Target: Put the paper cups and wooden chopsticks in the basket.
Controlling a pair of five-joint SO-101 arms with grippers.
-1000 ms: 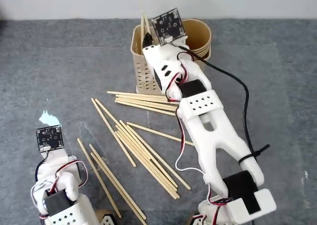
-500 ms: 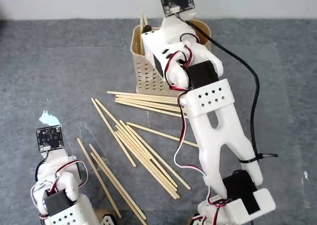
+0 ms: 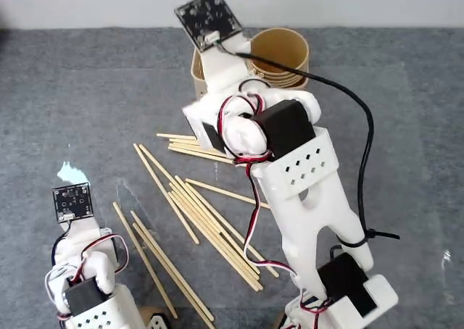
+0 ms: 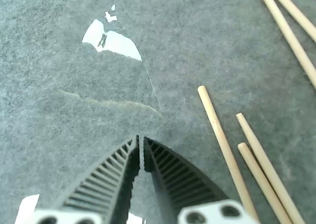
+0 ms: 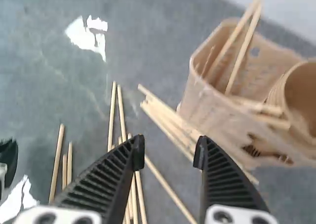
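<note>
The grey felt mat [image 3: 87,97] covers the whole table. The right arm [image 3: 297,177] runs from the lower right of the high view up to the top centre, where its wrist sits over the near wall of the basket.

The beige slotted basket [image 5: 222,100] stands at the top centre of the high view. Several wooden chopsticks [image 5: 242,46] are already upright in it, and the stack of paper cups [image 3: 279,53] sits in its right-hand part.

Many loose chopsticks [image 3: 210,224] lie on the mat: a bundle just below the basket, and a long diagonal fan running toward the lower centre.

The right gripper [image 5: 169,144] hangs with its jaws spread and nothing between them, looking down on the bundle beside the basket. The left gripper [image 4: 140,141], at the lower left of the high view, has its jaws pressed together on nothing, near three stick ends and a white torn patch [image 4: 111,39].

The cups look done, so the step in hand is probably fetching more chopsticks. The next move calls for lowering the spread jaws across the nearest bundle, crosswise to the sticks, then pinching a few near their middle so they lift level.
</note>
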